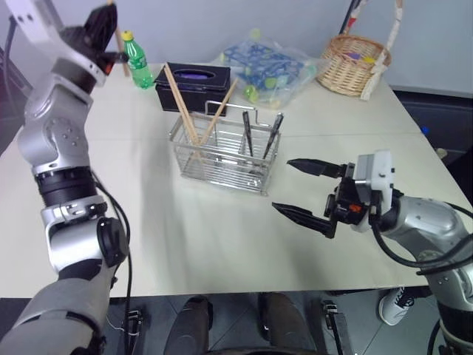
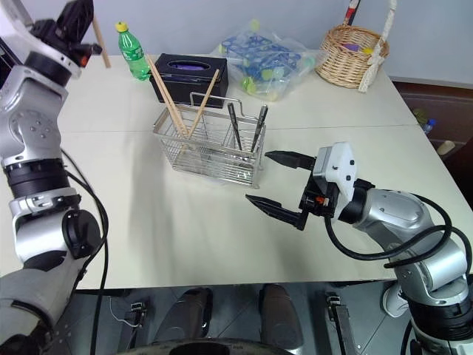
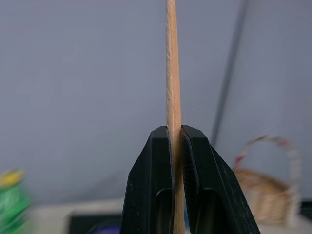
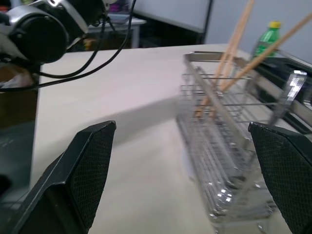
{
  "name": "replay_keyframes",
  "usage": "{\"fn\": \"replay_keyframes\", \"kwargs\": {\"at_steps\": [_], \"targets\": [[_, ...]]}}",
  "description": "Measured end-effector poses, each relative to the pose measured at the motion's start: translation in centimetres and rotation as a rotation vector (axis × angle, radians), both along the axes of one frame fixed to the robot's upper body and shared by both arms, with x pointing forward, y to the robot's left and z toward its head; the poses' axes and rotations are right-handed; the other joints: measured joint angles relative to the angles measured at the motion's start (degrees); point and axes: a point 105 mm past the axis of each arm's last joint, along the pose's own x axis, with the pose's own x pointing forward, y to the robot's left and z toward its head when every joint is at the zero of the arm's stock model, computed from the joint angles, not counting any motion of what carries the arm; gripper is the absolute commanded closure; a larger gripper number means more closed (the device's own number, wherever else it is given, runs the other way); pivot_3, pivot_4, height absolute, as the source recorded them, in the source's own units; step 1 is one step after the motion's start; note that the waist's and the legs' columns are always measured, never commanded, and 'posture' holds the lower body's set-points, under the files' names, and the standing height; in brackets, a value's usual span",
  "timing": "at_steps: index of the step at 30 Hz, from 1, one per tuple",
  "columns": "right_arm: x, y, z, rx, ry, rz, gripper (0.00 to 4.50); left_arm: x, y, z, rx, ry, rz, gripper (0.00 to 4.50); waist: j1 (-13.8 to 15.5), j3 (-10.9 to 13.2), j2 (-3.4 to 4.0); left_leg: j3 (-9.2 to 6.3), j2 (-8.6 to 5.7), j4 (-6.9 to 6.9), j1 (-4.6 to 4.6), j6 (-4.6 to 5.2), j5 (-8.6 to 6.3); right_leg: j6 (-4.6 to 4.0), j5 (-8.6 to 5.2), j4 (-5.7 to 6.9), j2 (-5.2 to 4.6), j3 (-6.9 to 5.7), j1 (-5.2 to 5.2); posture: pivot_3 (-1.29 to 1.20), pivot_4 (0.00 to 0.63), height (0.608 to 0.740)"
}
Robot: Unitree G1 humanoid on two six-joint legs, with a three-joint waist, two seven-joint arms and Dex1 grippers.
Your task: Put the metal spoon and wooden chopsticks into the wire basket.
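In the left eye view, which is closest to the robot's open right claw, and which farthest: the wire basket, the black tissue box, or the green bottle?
From the right gripper:
1. Wire basket, just beyond it, mid-table.
2. Black tissue box, behind the basket.
3. Green bottle, far-left corner.

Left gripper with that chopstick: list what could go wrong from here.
1. The left gripper pinches one wooden chopstick with a long free end, so it may pivot or slip.
2. The wire basket already holds leaning chopsticks; the new one could strike them or the handle and tip the basket.
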Motion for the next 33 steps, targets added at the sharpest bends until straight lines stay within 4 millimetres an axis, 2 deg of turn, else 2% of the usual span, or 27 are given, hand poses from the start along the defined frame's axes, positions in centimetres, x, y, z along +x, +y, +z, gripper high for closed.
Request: {"fn": "replay_keyframes", "kwargs": {"at_steps": [2,4,11,18,27,33], "targets": [[0.0,-0.3,-0.5,0.009,0.020,-0.024,0.00,-0.6,-1.0,1.0,-0.009,-0.065,-0.088,4.45,0.20,0.00,0.00,0.00,0.00,0.03,-0.01,0.00,0.00,0.00,0.00,0.02,0.01,0.00,0.02,0.00,0.150,0.740],[0.1,-0.3,-0.7,0.023,0.024,-0.039,0.00,-0.8,-1.7,1.1,-0.013,-0.083,-0.155,4.45,0.23,0.00,0.00,0.00,-0.01,0.04,0.00,0.00,0.00,0.00,0.00,0.01,0.01,0.00,0.05,0.00,0.150,0.740],[0.4,-0.4,-0.7,0.040,-0.001,-0.076,0.00,-0.4,-5.5,-1.3,0.013,-0.002,-0.369,4.45,0.06,0.00,0.00,-0.01,0.00,0.04,0.00,0.01,0.00,0.01,0.00,0.02,0.02,0.00,0.03,0.00,0.150,0.740],[0.5,-0.1,-0.8,0.049,-0.010,-0.085,0.00,-0.2,-5.9,-4.4,0.017,0.095,-0.446,4.45,0.16,0.01,0.01,-0.02,0.01,0.05,0.01,0.01,0.00,0.00,-0.01,0.05,0.04,0.01,0.03,0.00,0.150,0.740],[0.9,-0.1,-0.9,0.052,-0.014,-0.097,0.00,-0.4,-6.0,-8.2,0.080,0.180,-0.430,4.45,0.15,0.01,0.01,-0.03,0.01,0.04,0.02,0.01,0.00,0.00,-0.01,0.05,0.04,0.01,0.03,0.00,0.150,0.740],[1.3,-0.2,-0.6,0.055,-0.021,-0.100,0.00,-0.6,-6.9,-10.8,0.104,0.244,-0.427,4.45,0.36,0.01,0.01,-0.04,0.01,0.04,0.01,0.01,0.00,-0.01,-0.01,0.04,0.04,0.01,0.03,0.00,0.150,0.740]]}}
